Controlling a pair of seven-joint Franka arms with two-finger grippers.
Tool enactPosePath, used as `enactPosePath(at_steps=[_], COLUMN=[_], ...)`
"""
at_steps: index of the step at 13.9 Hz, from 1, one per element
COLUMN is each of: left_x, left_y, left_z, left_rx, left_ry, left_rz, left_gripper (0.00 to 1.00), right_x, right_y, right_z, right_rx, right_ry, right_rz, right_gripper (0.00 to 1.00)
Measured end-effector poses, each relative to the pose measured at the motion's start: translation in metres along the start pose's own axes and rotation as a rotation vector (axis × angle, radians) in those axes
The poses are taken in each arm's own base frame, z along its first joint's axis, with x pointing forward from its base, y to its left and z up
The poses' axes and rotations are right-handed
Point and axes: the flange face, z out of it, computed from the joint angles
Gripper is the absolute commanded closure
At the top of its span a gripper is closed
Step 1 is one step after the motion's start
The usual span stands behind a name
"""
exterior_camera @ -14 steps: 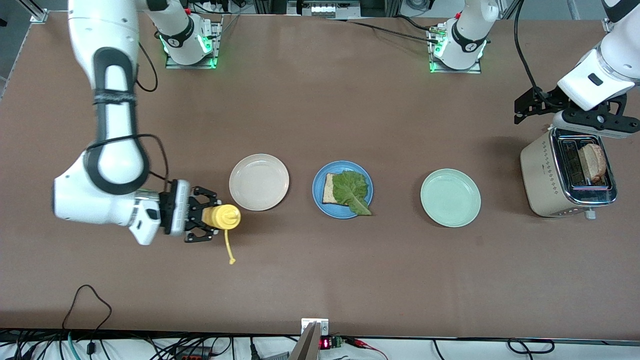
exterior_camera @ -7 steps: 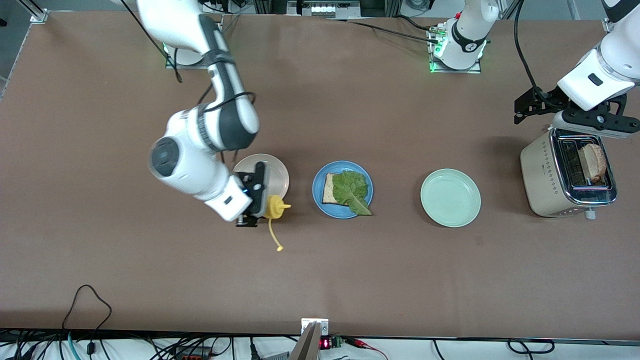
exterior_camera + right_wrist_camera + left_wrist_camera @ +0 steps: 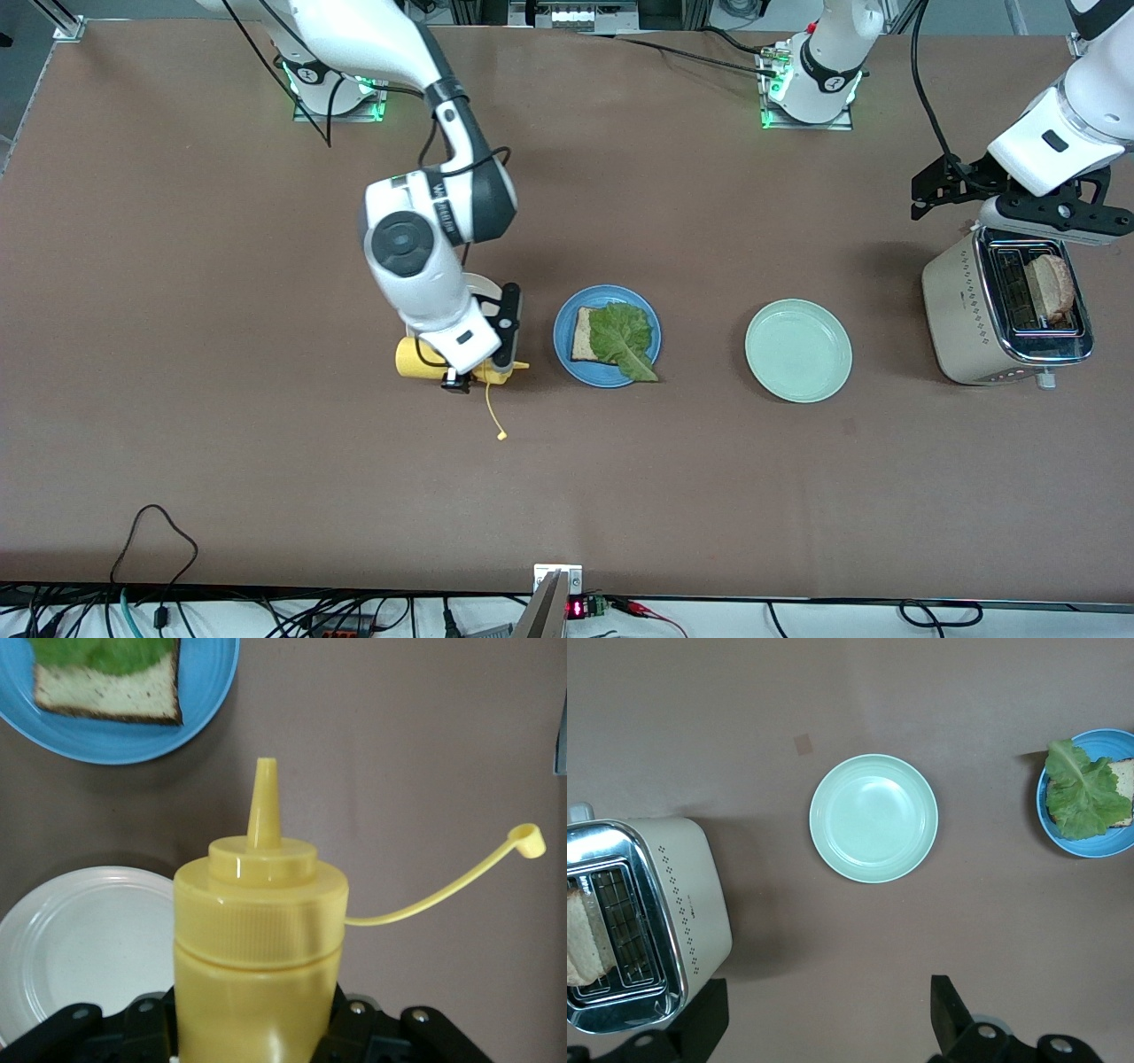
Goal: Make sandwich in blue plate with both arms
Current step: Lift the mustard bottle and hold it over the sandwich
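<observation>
Front view: cream plate under right arm.

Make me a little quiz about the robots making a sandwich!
1. True or false: the toaster has bread in it.
2. What does the right end effector hold? A) a fork B) a yellow bottle C) a cup
3. Fill in: on the blue plate, the lettuce lies on top of a slice of ____.

Key: 1 true. 2 B. 3 bread, and no top slice is on yet. The left end effector waits open over the toaster.
</observation>
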Motion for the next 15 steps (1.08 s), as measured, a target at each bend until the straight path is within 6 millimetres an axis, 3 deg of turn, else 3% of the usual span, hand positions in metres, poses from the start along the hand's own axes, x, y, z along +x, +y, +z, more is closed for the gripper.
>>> enactPosePath(at_steps=[4,9,12,15], left_x=[0.000,0.000,0.000,0.000], left_y=[0.000,0.000,0.000,0.000], left_z=[0.000,0.000,0.000,0.000], left_rx=[0.000,0.000,0.000,0.000], left_ry=[0.000,0.000,0.000,0.000], left_rz=[0.000,0.000,0.000,0.000], left_gripper=[0.00,0.00,0.00,0.00], right_x=[0.050,0.082,0.107,0.117], right_y=[-0.036,-0.059,-0.080,-0.090], right_z=[0.015,0.019,0.040,0.055], right_rx=[-0.067,-0.152,-0.183,-0.204], right_ry=[-0.114,-0.202,-0.244,-0.268], right_rz=[-0.051,-0.102,-0.117,-0.114], right_gripper=[0.71,0.71,0.71,0.71])
